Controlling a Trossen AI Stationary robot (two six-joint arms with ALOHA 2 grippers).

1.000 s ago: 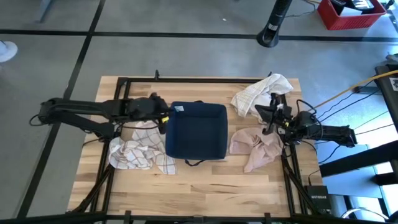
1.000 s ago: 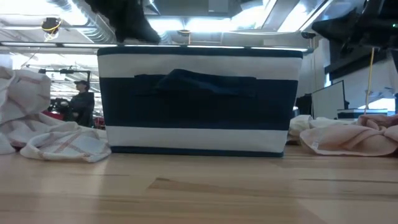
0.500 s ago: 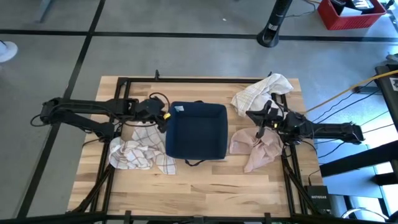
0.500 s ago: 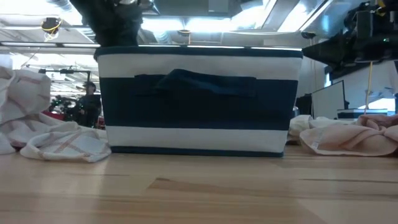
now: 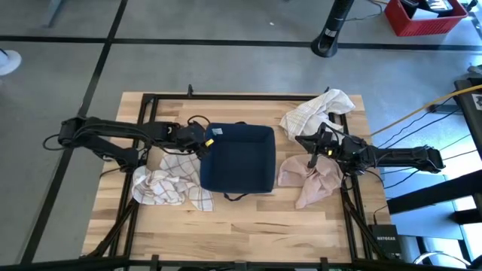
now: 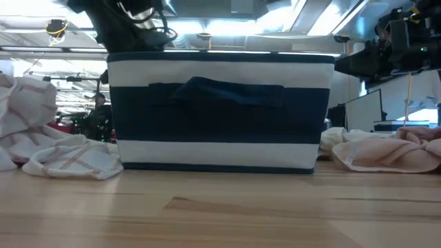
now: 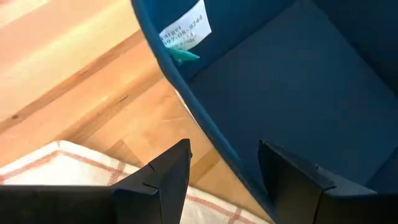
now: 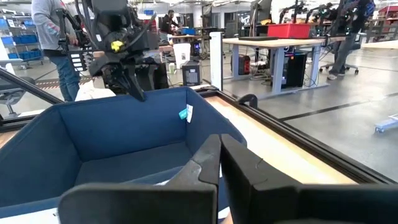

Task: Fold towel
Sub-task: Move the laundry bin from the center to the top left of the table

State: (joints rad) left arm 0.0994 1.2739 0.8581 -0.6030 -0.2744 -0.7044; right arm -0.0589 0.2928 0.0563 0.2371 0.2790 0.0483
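Left gripper (image 5: 202, 143), wide and empty, hangs at the bin's (image 5: 238, 159) nine o'clock rim; descending risks snagging it, missing the towel (image 5: 167, 186).

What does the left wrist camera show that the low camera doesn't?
Only the left wrist view shows the bin's dark blue inside, the white label on its wall, and the left end effector open over the bin's edge, above a red-checked towel. Only the low view shows the bin's white and navy striped outside, the pink towel and a person in the room behind. Both show the bin, the wooden table and the checked towel.
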